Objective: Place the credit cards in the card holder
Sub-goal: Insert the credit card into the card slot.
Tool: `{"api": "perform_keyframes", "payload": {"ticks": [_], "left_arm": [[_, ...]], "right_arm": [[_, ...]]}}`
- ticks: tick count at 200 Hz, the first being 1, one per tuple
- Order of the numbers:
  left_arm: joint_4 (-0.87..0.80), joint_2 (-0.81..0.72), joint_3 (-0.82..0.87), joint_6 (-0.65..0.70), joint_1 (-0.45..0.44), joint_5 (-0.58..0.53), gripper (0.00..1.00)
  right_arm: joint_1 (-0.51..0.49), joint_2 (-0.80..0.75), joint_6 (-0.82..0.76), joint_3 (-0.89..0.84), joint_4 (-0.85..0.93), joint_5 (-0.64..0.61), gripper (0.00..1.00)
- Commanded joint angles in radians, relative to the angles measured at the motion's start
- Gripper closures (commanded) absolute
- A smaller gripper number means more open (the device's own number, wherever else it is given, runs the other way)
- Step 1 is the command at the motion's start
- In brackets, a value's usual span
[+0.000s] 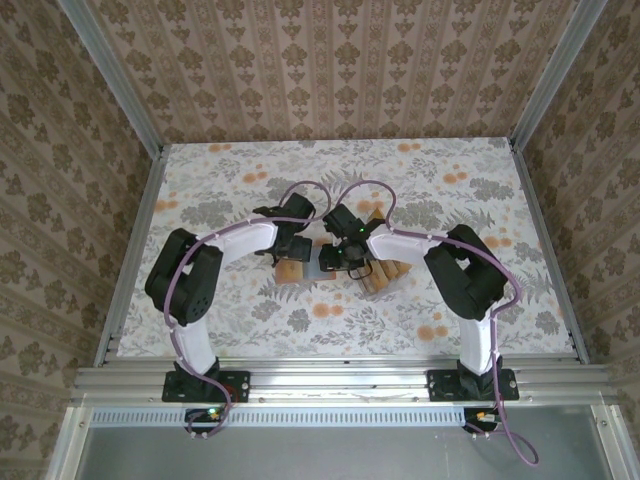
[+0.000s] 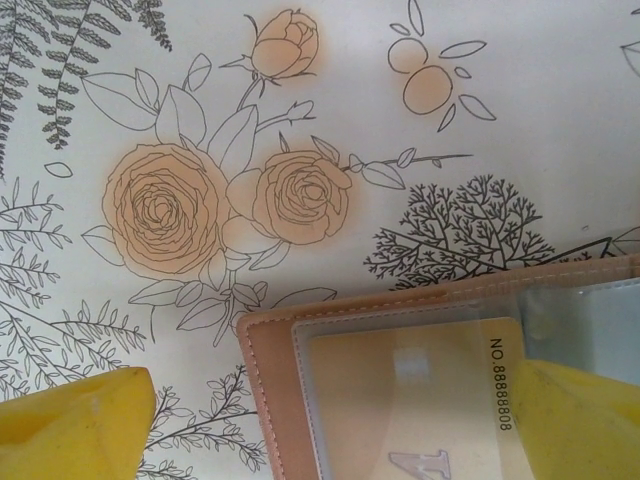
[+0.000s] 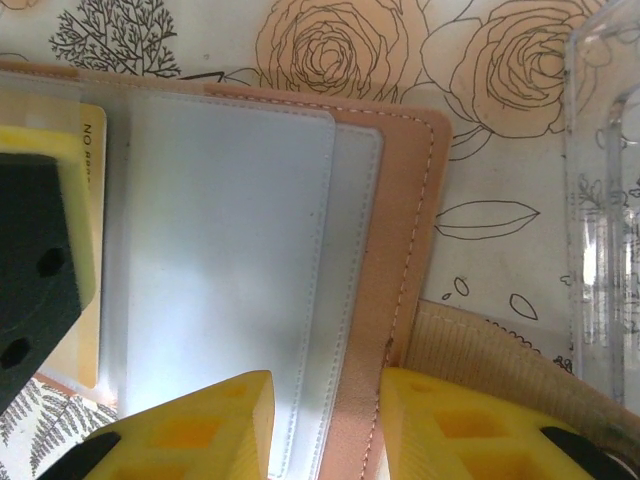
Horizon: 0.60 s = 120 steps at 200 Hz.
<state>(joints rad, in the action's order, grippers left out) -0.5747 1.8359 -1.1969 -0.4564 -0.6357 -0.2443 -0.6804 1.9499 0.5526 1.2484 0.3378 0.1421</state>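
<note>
Yellow pads of the right claw [image 3: 325,400] straddle the card holder [image 3: 410,230] at its stitched salmon edge; whether they pinch it, I cannot tell. The left claw [image 2: 335,420] hangs released over the open holder on the flowered tabletop [image 2: 540,130], one credit card [image 2: 400,390] sleeved inside.

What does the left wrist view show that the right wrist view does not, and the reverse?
Left wrist view: the whole number printed on the credit card, and the left gripper open wide. Right wrist view: a clear plastic object beside the card holder, and the right gripper astride its stitched edge. Both: the open card holder, one card sleeved, on the floral table.
</note>
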Motion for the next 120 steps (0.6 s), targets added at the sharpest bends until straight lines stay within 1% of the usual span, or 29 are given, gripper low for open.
{"api": "perform_keyframes", "payload": {"ticks": [1, 30, 120], "left_arm": [[0.008, 0.003, 0.021, -0.010, -0.008, -0.011, 0.08], [0.012, -0.010, 0.007, -0.005, -0.011, 0.003, 0.08], [0.024, 0.029, 0.021, 0.002, -0.015, 0.003, 0.08]], "right_arm": [[0.003, 0.015, 0.012, -0.018, -0.007, 0.005, 0.67], [0.003, 0.019, 0.015, -0.016, -0.001, 0.001, 0.66], [0.003, 0.027, 0.012, -0.010, 0.017, -0.012, 0.67]]}}
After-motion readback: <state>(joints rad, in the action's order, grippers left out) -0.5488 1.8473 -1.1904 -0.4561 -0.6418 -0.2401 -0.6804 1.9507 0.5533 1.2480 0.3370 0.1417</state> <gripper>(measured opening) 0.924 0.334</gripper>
